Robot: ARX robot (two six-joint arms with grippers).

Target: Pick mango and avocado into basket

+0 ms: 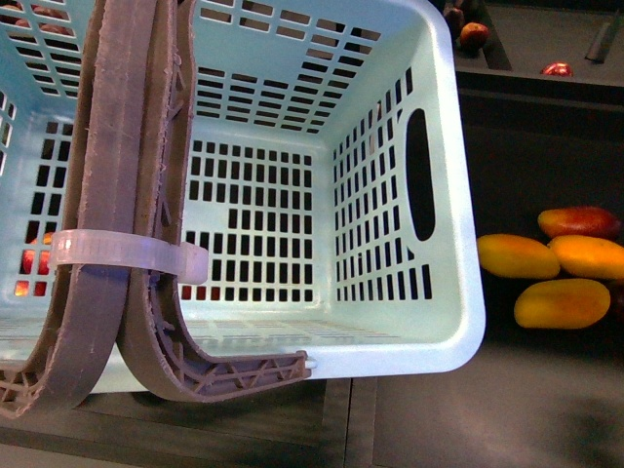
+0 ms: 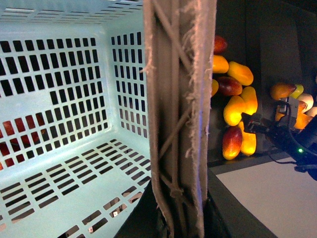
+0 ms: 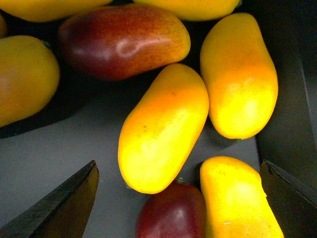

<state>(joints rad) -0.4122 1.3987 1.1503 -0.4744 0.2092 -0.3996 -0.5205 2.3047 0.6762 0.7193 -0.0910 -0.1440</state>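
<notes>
The teal basket fills the front view and hangs by its brown-grey handles, which a white zip tie binds together. My left gripper is shut on the handles; the basket's slotted floor holds nothing. Several yellow-orange mangoes lie in a dark bin to the basket's right. My right gripper hangs open over them, with one mango and a second between its fingers. The avocado is out of view.
Dark red-blushed mangoes lie mixed into the pile. Red fruits sit in bins at the back right, and more show through the basket's slots. The right arm reaches over the fruit beside a white sheet.
</notes>
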